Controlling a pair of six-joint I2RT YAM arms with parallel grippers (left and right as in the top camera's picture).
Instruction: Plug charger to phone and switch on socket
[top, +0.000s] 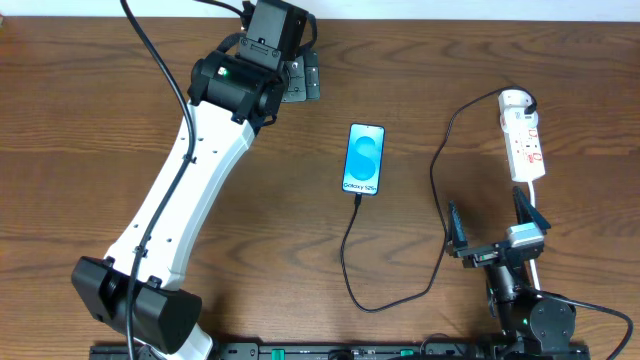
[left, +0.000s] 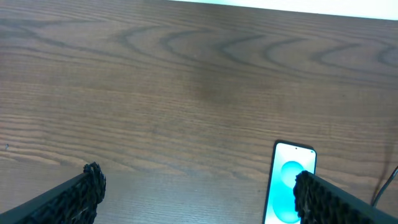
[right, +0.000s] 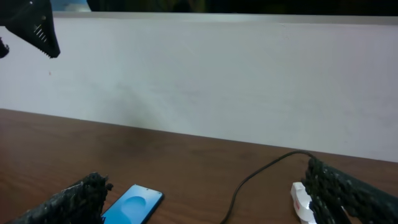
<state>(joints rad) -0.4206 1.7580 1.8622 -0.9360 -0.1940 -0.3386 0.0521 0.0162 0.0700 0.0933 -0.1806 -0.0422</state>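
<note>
Brown wood-grain table (top: 80, 120) fills the overhead view; all three views show the pale wall (right: 199, 74) behind. The left gripper (left: 199, 183) gapes wide, holding nothing. The phone (top: 365, 160) lies face up mid-table. The charger (top: 350, 250) reaches its near end and loops right to the socket (top: 525, 135). The right gripper (top: 487, 205) is spread wide and empty.

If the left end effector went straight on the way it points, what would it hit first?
Most likely the bare table. The left end effector is open and angled down at the wood, with the phone just off to one side. Depth is unclear.
</note>
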